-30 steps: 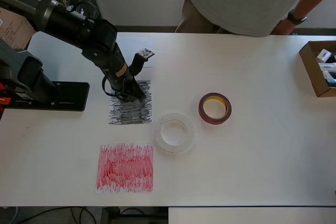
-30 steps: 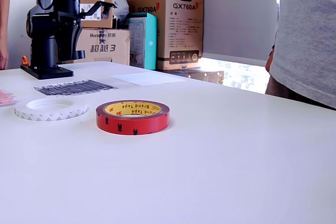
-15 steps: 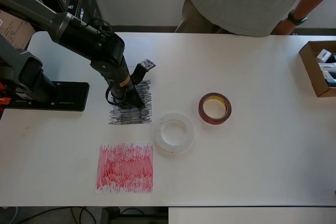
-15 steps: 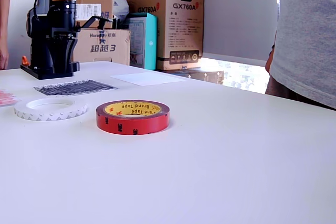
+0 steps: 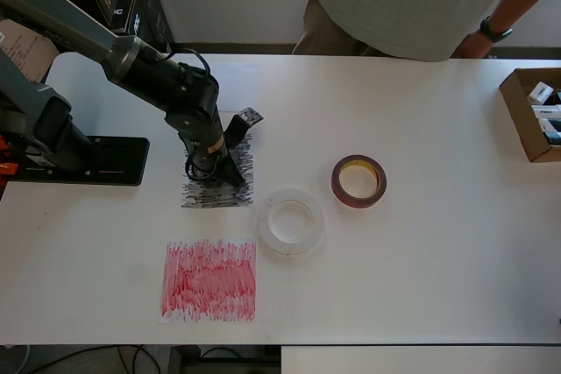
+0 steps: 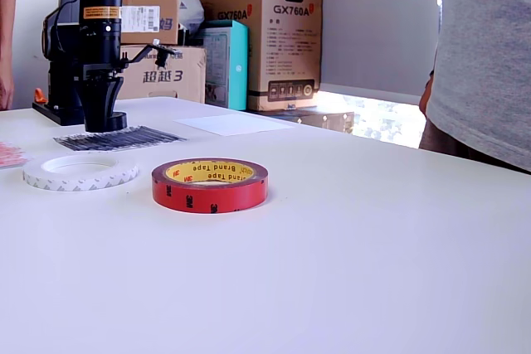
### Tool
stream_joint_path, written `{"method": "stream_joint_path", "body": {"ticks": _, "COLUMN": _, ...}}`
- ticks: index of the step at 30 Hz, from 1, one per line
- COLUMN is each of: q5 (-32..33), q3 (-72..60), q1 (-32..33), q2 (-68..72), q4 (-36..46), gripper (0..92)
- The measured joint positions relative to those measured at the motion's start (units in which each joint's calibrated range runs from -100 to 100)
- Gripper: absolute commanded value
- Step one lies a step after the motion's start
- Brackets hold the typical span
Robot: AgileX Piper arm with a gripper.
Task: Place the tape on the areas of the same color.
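Overhead view: our gripper (image 5: 230, 177) sits low over the black scribbled patch (image 5: 219, 192). We cannot tell its grasp. White roll (image 5: 291, 221) lies just beside it.

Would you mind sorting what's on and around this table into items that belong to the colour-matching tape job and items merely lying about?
Belonging to the job:
- dark-red tape roll with yellowish core
- translucent white tape roll
- black scribbled patch
- red scribbled patch
- plain white sheet
- gripper

Just lying about:
- open brown cardboard box of small items
- stacked cardboard boxes
- teal box
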Motion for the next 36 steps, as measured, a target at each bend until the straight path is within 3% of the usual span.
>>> {"method": "stream_joint_path", "body": {"ticks": 36, "q5": -0.1, "q3": -2.2, "q1": 0.6, "q2": 0.0, "q4": 0.2, "gripper": 0.2}}
